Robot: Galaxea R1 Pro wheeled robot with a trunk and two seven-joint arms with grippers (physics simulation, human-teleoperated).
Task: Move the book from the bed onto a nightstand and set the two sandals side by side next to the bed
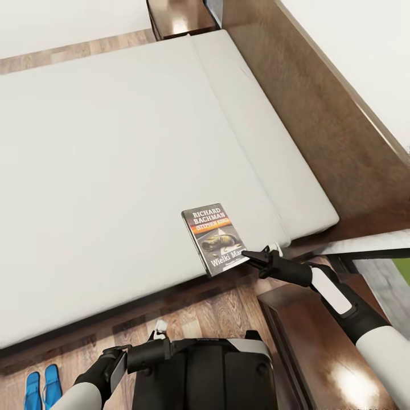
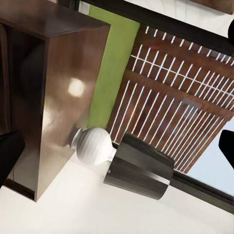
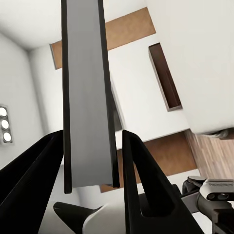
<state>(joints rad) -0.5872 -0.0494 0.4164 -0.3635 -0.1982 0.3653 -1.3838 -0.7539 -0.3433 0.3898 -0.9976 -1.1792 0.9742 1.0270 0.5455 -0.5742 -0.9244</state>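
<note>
The book (image 1: 214,238), a dark paperback with white "Richard Bachman" lettering and an orange band, is held up above the near edge of the bed's pale mattress (image 1: 114,171). My right gripper (image 1: 248,255) is at the book's near right corner. In the right wrist view the book (image 3: 87,97) stands edge-on between the two black fingers (image 3: 141,165), which press on both its faces. My left gripper (image 1: 160,331) hangs low over the floor in front of my trunk, open and holding nothing. The two blue sandals (image 1: 42,388) lie side by side on the wood floor at the bed's near side.
One dark nightstand (image 1: 319,353) with a glossy top stands right beside my right arm, and another (image 1: 179,17) stands at the bed's far side. The brown headboard (image 1: 319,114) runs along the right. The left wrist view shows a nightstand (image 2: 58,87), a white lamp (image 2: 95,145) and a window.
</note>
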